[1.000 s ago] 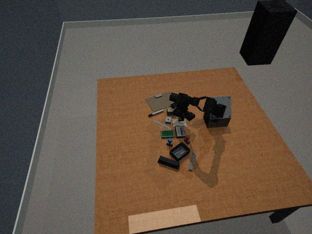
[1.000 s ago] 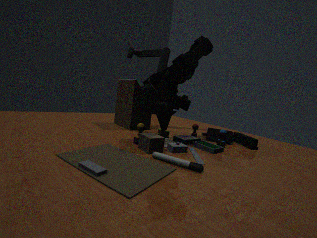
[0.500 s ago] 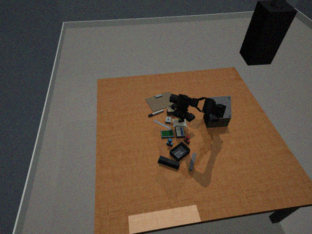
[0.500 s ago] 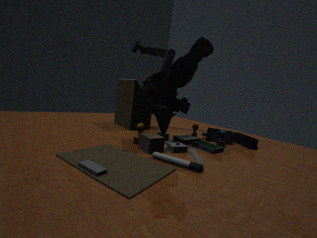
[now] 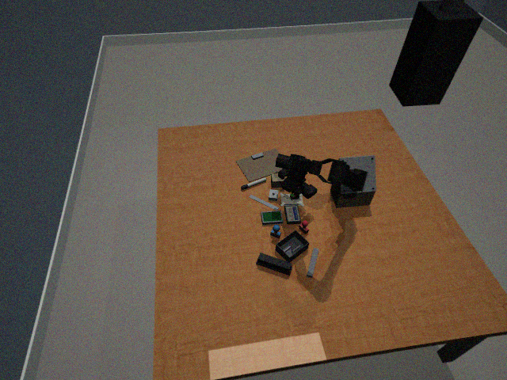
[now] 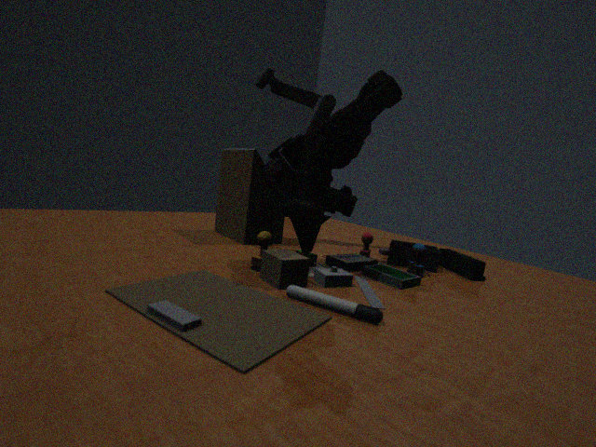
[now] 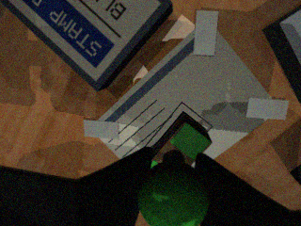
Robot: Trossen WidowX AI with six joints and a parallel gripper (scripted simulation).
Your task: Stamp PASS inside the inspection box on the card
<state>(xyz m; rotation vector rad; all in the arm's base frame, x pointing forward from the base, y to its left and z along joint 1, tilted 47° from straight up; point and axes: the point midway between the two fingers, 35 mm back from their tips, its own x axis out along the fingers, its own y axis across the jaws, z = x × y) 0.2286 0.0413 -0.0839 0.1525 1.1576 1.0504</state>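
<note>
Your hand (image 5: 295, 195) (image 6: 306, 250) (image 7: 173, 158) is closed around the green stamp (image 5: 293, 196) (image 6: 307, 255) (image 7: 174, 195), which is over the card (image 5: 286, 201) (image 7: 235, 80), at the box; you can't tell whether it touches. Taking the card as your landmark, the blue pad (image 5: 292, 214) (image 6: 351, 261) (image 7: 89, 38) lies just beside it, and the red stamp (image 5: 303, 226) (image 6: 366, 242) stands beyond that pad on the counter (image 5: 204, 286) (image 6: 120, 394) (image 7: 42, 108).
</note>
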